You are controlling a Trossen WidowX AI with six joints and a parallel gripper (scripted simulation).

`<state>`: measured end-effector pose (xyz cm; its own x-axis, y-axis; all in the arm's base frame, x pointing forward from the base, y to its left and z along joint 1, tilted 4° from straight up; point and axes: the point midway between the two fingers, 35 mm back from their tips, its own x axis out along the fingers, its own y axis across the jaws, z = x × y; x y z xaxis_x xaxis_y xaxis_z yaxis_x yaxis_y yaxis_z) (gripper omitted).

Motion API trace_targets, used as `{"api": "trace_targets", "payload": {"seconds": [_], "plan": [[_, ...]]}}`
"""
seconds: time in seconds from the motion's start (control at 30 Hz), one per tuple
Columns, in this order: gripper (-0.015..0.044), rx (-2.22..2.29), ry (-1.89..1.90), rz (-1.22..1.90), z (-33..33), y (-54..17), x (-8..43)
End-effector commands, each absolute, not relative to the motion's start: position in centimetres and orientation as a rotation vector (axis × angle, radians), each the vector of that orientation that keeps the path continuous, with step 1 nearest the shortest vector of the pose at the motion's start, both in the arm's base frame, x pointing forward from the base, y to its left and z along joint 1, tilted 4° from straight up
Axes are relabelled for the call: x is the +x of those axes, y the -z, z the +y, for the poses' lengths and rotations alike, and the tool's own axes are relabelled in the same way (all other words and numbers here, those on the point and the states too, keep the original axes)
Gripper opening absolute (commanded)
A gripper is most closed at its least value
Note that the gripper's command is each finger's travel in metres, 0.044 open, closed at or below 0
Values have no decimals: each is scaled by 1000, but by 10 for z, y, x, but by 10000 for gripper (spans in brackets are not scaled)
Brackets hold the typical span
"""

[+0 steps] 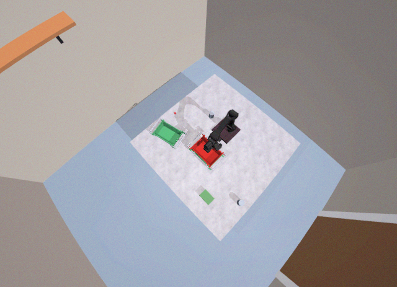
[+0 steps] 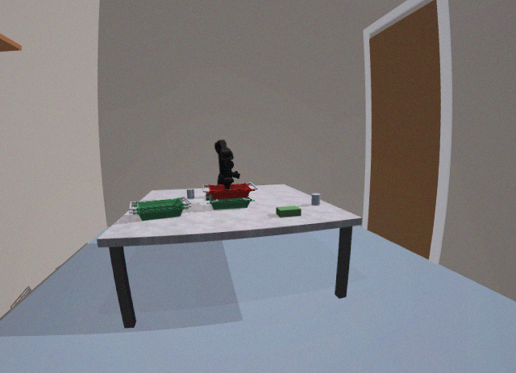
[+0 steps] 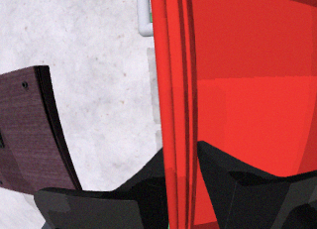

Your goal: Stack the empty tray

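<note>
My gripper (image 2: 226,187) (image 3: 184,148) is shut on the long rim of the red tray, on the side nearest the robot base. The red tray (image 1: 208,154) (image 2: 237,192) (image 3: 258,120) looks empty and roughly level, its wire bars standing out at its ends. It is directly over a green tray (image 2: 230,204), close above its rim; I cannot tell whether they touch. The red tray hides the green tray's load and most of its bars, so their position cannot be told. A short piece of wire bar (image 3: 144,18) shows beside the red rim in the wrist view.
Another green tray (image 1: 168,133) (image 2: 160,212) with wire bars stands to the left. A green block (image 1: 206,196) (image 2: 288,211), two grey cylinders (image 1: 211,115) (image 1: 240,202) and a tiny red thing (image 1: 175,113) are on the table. The dark base plate (image 1: 227,137) (image 3: 30,130) lies behind the trays.
</note>
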<state>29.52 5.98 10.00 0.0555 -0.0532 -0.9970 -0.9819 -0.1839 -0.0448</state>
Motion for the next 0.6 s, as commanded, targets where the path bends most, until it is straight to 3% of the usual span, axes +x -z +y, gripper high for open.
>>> {"api": "trace_targets", "payload": {"seconds": [0.0,0.43,0.57], "plan": [[0,-1404,-1293,1139,59,-95,292],[0,-1404,-1293,1139,59,-96,292],[59,-1404,-1293,1139,59,-96,292]]}}
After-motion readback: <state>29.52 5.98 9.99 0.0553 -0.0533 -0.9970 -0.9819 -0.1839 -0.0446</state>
